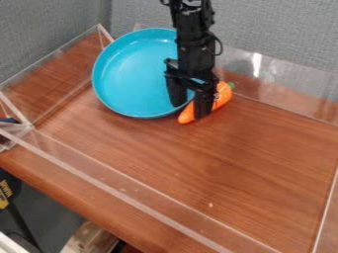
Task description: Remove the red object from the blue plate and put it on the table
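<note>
The blue plate (132,71) lies at the back of the table (199,168), slightly tilted with its far rim raised. The red object (211,101), a small orange-red carrot, lies on the table just off the plate's right rim, with its tip pointing toward the front. My gripper (192,102) points straight down over the plate's right edge. Its jaws are apart and hold nothing. The right finger (205,100) stands against the carrot's left side and hides part of it.
Low clear acrylic walls (53,69) edge the tabletop on all sides. A grey fabric panel (53,25) stands behind. The wood surface stretches to the front and right of the plate.
</note>
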{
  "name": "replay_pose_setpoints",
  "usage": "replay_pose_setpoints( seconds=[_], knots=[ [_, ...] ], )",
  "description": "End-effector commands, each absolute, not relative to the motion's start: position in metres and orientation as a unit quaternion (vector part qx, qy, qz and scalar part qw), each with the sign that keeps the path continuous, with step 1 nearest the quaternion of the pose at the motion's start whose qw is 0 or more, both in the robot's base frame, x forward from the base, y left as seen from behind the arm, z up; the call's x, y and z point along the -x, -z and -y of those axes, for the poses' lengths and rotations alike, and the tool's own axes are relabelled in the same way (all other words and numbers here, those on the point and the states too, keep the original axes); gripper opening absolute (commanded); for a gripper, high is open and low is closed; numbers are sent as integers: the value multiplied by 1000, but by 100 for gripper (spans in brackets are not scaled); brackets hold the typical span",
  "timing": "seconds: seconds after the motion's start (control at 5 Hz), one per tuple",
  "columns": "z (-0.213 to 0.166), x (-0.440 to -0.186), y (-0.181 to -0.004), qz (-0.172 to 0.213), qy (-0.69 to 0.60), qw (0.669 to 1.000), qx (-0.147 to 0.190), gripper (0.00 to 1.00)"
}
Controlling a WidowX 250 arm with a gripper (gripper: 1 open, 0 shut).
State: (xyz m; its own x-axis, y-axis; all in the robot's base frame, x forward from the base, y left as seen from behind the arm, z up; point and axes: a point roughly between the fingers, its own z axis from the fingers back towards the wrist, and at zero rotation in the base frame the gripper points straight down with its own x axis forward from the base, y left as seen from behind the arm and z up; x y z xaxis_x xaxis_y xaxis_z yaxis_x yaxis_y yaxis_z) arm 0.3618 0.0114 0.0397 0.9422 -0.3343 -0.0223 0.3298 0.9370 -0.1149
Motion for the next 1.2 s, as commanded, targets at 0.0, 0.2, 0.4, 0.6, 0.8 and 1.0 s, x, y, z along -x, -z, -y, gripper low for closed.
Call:
replay_pose_setpoints(
  seconds=[0.0,0.2,0.4,0.6,0.8,1.0],
  knots=[
    [-6,-369,-87,35,200,978,40,0],
    [-7,-368,-92,36,227,972,41,0],
    [-6,-375,-103,39,254,965,41,0],
    [-5,-380,-118,46,280,958,39,0],
    [-5,-388,-123,43,307,950,39,0],
    [-3,-382,-115,36,303,951,41,0]
  ],
)
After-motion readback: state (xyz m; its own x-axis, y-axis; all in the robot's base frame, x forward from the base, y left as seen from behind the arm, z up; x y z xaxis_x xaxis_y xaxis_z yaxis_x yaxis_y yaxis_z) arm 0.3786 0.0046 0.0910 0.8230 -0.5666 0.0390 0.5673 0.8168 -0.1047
